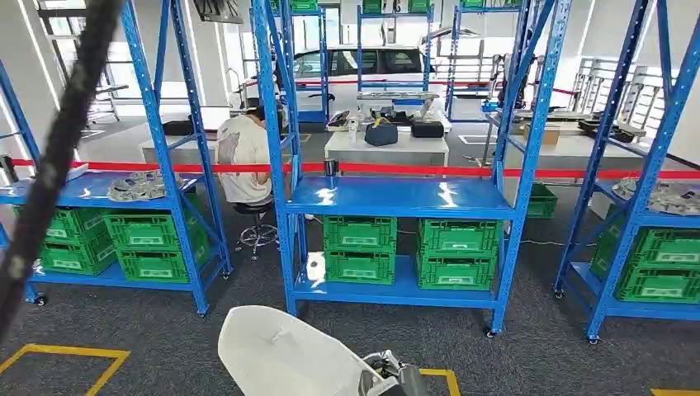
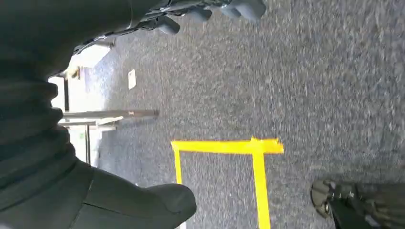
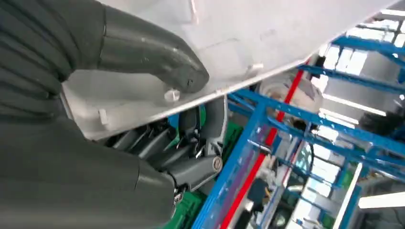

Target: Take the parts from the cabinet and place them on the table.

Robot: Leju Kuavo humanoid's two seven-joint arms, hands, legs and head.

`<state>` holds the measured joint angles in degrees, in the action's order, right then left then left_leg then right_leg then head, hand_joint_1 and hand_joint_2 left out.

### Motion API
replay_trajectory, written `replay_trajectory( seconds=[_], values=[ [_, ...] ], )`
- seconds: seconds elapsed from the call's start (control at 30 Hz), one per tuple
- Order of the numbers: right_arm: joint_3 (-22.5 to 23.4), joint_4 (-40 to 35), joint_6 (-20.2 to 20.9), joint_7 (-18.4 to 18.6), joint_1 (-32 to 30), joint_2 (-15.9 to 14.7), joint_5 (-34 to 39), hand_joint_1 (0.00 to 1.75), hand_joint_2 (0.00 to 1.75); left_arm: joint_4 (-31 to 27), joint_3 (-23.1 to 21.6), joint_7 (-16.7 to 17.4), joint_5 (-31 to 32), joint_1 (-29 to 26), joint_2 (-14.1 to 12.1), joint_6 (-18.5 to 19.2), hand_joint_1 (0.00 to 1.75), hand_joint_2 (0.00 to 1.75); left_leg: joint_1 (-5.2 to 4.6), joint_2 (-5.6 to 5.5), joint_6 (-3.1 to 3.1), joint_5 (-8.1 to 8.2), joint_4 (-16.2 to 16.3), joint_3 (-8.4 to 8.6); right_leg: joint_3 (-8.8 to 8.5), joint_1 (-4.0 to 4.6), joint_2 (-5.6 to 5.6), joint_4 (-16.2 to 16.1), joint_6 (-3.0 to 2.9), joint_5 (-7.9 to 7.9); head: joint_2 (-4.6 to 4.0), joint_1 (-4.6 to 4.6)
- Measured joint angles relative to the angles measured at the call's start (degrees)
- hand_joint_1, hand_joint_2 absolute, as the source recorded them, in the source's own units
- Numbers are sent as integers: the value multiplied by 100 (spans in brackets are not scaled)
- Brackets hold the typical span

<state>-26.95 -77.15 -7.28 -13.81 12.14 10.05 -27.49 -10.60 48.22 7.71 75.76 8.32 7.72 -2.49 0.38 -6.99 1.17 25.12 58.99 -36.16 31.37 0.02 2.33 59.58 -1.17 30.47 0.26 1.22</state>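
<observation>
My right hand (image 3: 95, 176) grips a white moulded panel (image 3: 248, 43), with the thumb (image 3: 148, 52) pressed on one face and the dark fingers (image 3: 157, 143) under its edge. In the head view the same white panel (image 1: 281, 351) sits low in the middle, with the right hand (image 1: 388, 375) at its lower right corner. My left hand (image 2: 52, 152) hangs over the grey carpet, its fingers (image 2: 215, 9) and thumb (image 2: 167, 202) apart with nothing between them. Grey parts (image 1: 136, 186) lie on the left rack's shelf, and more grey parts (image 1: 669, 196) on the right rack.
Three blue racks stand ahead; the middle rack's shelf (image 1: 396, 198) carries a small dark object (image 1: 331, 167). Green crates (image 1: 458, 252) fill the lower shelves. A person (image 1: 243, 157) sits on a stool behind red tape (image 1: 413, 169). Yellow lines (image 1: 66, 353) mark the carpet.
</observation>
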Motion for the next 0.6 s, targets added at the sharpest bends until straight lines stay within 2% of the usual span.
replay_trajectory(
  seconds=[0.03,0.07,0.1,0.13,0.17,0.2,0.23,0.27,0.3,0.33,0.37,0.4,0.43,0.5,0.53,0.57,0.6],
  values=[
    [2,-15,9,4,3,18,-13,175,175,-4,0,0,0,-20,-35,0,0,175,1,21,10,7,22,-42,-29,-74,-106,-83,-56,-64,0,0],
    [2,-37,35,18,-3,26,-20,175,175,9,0,-4,2,-23,-4,2,0,175,-39,312,40,118,148,-93,-37,-73,-149,-108,-91,-84,0,28],
    [2,-55,48,20,-6,28,-22,175,175,7,0,-4,0,-12,-7,2,0,175,-27,481,77,313,444,-227,-31,-73,-217,-112,-108,-95,0,33],
    [4,-61,57,24,-13,28,-26,175,175,7,0,-9,0,-3,-7,2,0,175,-7,577,111,527,851,-403,-19,-71,-295,-111,-108,-94,0,37],
    [4,-61,68,26,-27,28,-26,175,175,7,0,-9,0,-4,-7,2,0,175,10,627,139,718,1275,-579,-12,-69,-371,-109,-108,-94,0,35],
    [4,-61,76,24,-40,28,-26,175,175,9,0,-9,0,-11,-7,2,0,175,29,650,164,830,1613,-716,-2,-71,-453,-107,-107,-94,0,37],
    [4,-61,79,26,-51,28,-26,175,175,9,0,-9,0,-17,-7,2,0,175,53,670,179,780,1652,-704,1,-74,-539,-105,-104,-94,0,35],
    [4,-64,72,28,-51,28,-26,175,175,9,0,-4,0,-24,-9,2,0,175,70,692,188,643,1446,-570,1,-77,-610,-103,-101,-93,0,37],
    [7,-66,70,26,-48,28,-26,175,175,7,0,-9,0,-25,-15,2,0,175,78,737,196,422,995,-305,-4,-86,-685,-96,-87,-84,0,35],
    [7,-77,68,26,-46,28,-26,175,175,4,0,-9,0,-21,-17,2,0,175,78,862,196,209,469,-4,-15,-93,-753,-87,-65,-70,0,37],
    [7,-94,66,26,-46,31,-26,175,175,4,0,-9,0,-9,-17,2,0,175,63,1152,195,169,25,212,-27,-85,-816,-78,-33,-53,0,35],
    [9,-101,63,24,-42,28,-26,175,175,4,0,-13,0,11,-13,2,0,175,-9,1219,111,208,-31,260,-17,-35,-864,-59,15,-37,0,44],
    [9,-101,66,24,-37,31,-26,175,175,4,0,-13,2,7,-13,2,0,175,-16,1111,51,187,-16,229,-22,-32,-900,-70,52,-51,0,15],
    [9,-112,66,24,-36,37,-26,175,175,7,0,-11,0,-20,-15,2,0,175,-40,993,-15,185,-5,180,-49,-33,-1030,-103,112,-59,0,18],
    [11,-127,66,28,-29,42,-26,175,175,4,0,-11,0,-22,-18,2,0,175,-11,914,-73,153,-56,208,-77,-50,-1064,-103,164,-31,0,15],
    [15,-138,68,30,-21,39,-29,175,175,7,0,-11,0,-33,-6,2,0,175,9,852,-110,127,-86,225,-59,-79,-795,-17,203,47,0,13],
    [15,-144,77,20,-18,39,-29,175,175,4,0,-6,0,-17,-11,2,0,175,12,793,-167,110,-93,213,78,-89,-469,262,203,240,0,13]
  ],
)
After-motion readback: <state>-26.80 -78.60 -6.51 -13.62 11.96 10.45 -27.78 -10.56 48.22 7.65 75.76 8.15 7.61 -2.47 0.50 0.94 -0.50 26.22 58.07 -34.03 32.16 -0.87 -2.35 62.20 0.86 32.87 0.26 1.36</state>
